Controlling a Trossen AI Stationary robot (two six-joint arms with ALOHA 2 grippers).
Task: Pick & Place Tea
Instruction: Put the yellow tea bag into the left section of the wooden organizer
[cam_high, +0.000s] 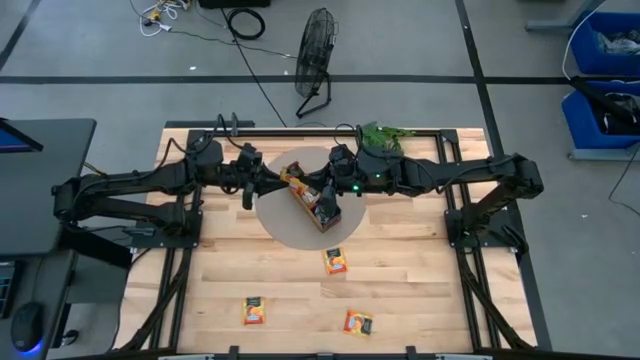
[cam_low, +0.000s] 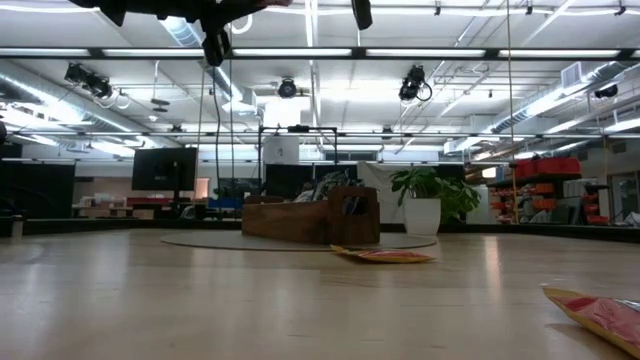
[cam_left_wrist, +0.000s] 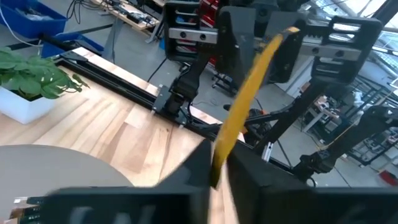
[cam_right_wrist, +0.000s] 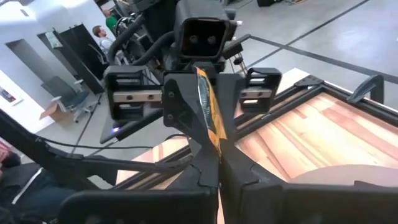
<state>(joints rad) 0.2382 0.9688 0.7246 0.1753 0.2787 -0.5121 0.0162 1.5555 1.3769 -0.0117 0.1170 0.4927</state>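
so the job looks partway done. both arms meet over the round grey mat (cam_high: 285, 222) at the back of the surface (cam_high: 400, 290), above the wooden tray (cam_high: 312, 208), and one orange-yellow sachet (cam_right_wrist: 208, 112) stands edge-on between them, well off the surface. the right gripper (cam_right_wrist: 208, 163) has its fingers pinched narrow on one edge of it. in the left wrist view the same sachet rises from the narrow gap of the left gripper (cam_left_wrist: 214, 177), so both seem to clamp it at once; i judge this a hand-over in mid-air, though which arm gives i cannot tell.

the tray seems to hold some sachets already, though i can't count them. three sachets (cam_high: 336, 261) lie flat on the surface nearer the front, well apart from each other and from the tray, not yet picked.

the held sachet is thin, flat and glossy, orange-yellow with a darker printed patch, and bends slightly along its length.
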